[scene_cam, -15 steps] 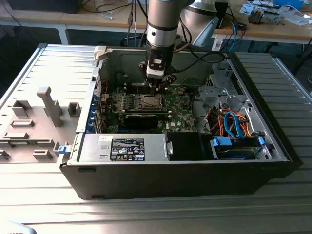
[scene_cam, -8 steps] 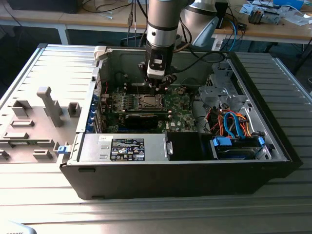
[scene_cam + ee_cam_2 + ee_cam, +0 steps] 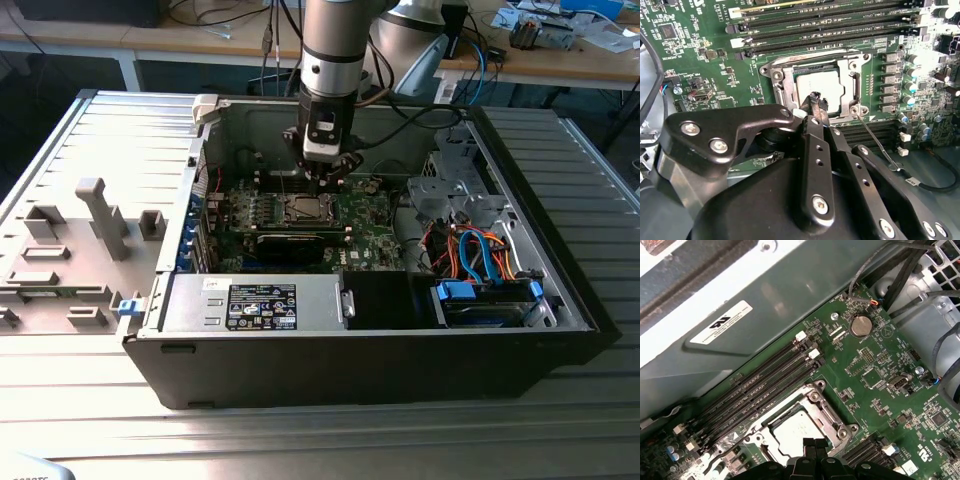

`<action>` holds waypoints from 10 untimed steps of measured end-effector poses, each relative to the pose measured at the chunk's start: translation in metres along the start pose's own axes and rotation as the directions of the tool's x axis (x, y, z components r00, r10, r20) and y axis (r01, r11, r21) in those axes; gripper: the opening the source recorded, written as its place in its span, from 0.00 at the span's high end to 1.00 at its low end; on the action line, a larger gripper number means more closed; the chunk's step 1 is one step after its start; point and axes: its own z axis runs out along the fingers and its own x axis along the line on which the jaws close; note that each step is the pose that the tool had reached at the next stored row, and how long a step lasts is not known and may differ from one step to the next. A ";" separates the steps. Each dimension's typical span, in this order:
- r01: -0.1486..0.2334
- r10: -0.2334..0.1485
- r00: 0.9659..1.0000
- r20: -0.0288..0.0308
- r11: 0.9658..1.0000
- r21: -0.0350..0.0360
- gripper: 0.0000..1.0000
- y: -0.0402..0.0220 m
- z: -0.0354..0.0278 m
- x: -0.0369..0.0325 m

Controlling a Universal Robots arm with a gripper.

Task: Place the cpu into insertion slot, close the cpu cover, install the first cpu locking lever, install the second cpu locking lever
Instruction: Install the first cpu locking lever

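The cpu [image 3: 826, 85] lies in the insertion slot [image 3: 305, 208], its silvery top showing through the window of the cpu cover [image 3: 781, 85], which lies flat over it. In the first wrist view the cpu [image 3: 792, 432] and the cover frame [image 3: 815, 397] show the same. A thin wire locking lever [image 3: 876, 141] sticks out loose from one socket corner. Another wire lever [image 3: 810, 51] runs along the socket edge by the memory slots. My gripper [image 3: 815, 99] hangs just above the socket's edge, fingers shut with nothing between them. The exterior view has the gripper [image 3: 328, 178] low over the board.
Long memory slots [image 3: 830, 30] run beside the socket. A black card [image 3: 290, 243] and the power supply [image 3: 255, 300] sit in front of it. Cables [image 3: 480, 250] and a drive cage fill the exterior view's right. The case wall [image 3: 740, 300] rises close behind the board.
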 end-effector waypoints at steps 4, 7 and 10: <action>0.014 -0.014 1.000 0.001 1.000 0.000 0.89 -0.0001 0.0000 -0.0001; 0.022 -0.022 1.000 0.001 1.000 0.000 0.89 -0.0001 0.0000 -0.0001; 0.035 -0.035 0.999 0.001 0.999 0.000 0.89 -0.0001 0.0000 -0.0001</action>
